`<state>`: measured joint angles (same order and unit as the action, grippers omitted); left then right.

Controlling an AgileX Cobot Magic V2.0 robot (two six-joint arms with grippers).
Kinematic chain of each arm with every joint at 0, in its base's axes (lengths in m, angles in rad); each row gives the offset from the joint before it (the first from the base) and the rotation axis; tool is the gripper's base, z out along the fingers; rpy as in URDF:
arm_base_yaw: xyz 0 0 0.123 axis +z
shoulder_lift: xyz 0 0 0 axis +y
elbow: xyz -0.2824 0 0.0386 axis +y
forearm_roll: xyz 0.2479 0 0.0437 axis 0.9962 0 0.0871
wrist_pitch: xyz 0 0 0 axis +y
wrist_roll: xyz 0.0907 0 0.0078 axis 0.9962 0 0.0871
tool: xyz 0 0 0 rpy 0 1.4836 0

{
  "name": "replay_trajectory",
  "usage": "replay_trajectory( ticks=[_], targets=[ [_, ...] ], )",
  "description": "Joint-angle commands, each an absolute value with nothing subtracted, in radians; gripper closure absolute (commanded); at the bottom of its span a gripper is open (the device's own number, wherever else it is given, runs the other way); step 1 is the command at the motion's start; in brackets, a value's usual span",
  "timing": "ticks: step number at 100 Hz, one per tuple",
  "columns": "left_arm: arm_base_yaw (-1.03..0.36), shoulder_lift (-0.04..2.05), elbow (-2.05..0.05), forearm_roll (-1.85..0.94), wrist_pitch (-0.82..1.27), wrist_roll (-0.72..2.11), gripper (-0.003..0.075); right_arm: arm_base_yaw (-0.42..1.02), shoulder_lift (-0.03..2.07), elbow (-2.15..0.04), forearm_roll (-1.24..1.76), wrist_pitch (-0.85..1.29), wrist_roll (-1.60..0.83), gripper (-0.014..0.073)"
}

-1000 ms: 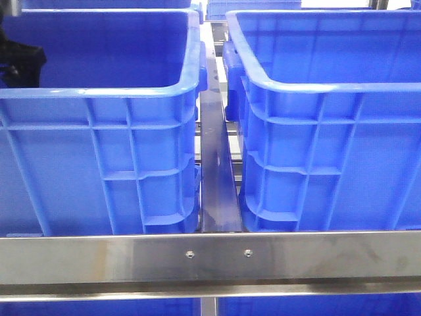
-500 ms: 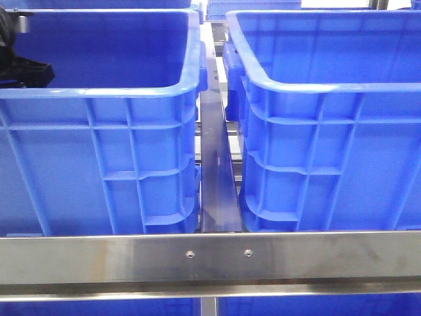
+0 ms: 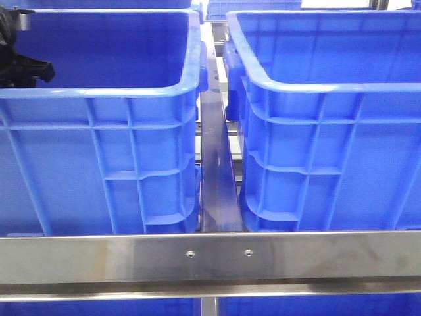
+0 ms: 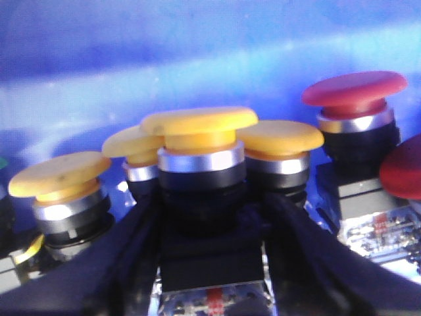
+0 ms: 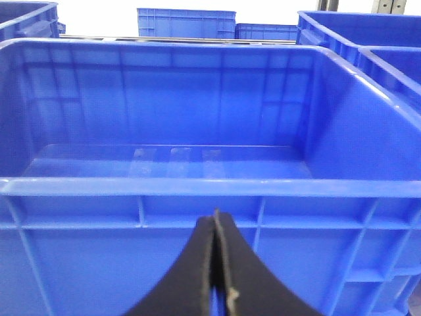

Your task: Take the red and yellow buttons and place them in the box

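- the two big blue bins fill the front view: the left bin [image 3: 99, 131] holds the supply of buttons, and the right bin [image 3: 329, 131], which i judge to be the target box, stands just beside it across a metal rail [image 3: 217, 184].
- the right wrist view looks into that box [image 5: 171, 164] and its floor shows bare, so as far as can be seen no button has been delivered yet; the whole placing part of the task is left.
- the left arm [image 3: 20, 62] reaches down inside the left bin, at its far left edge in the front view.
- the right claw [image 5: 216, 276] hangs outside the box wall, pinched together with nothing between its tips.
- the left claw [image 4: 204, 263] straddles one yellow button [image 4: 199, 148], its dark fingers [image 4: 131, 250] on either flank of the button's black body; whether they already press on it i cannot tell.
- other yellow buttons [image 4: 59, 181] and red buttons [image 4: 354, 99] crowd close around, all waiting.
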<state>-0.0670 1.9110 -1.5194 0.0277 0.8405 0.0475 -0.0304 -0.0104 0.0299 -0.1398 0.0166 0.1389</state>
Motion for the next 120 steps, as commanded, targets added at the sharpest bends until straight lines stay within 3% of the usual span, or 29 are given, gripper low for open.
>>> replay_trajectory(
  ticks=[1, 40, 67, 120],
  targets=[
    [-0.072, 1.845, -1.551, 0.02, 0.772, 0.045, 0.0515, -0.03, -0.034, 0.013, -0.145, -0.06, 0.139, 0.0634],
    [-0.095, 1.701, -1.551, 0.0, 0.785, 0.135, 0.0515, -0.03, -0.034, 0.013, -0.145, -0.06, 0.139, 0.0634],
    [-0.139, 1.618, -1.551, -0.217, 0.837, 0.337, 0.0515, -0.03, -0.034, 0.013, -0.145, -0.06, 0.139, 0.0634],
    [-0.38, 1.58, -1.551, -0.53, 0.976, 0.73, 0.0515, -0.03, -0.034, 0.013, -0.145, -0.06, 0.139, 0.0634]
  ],
)
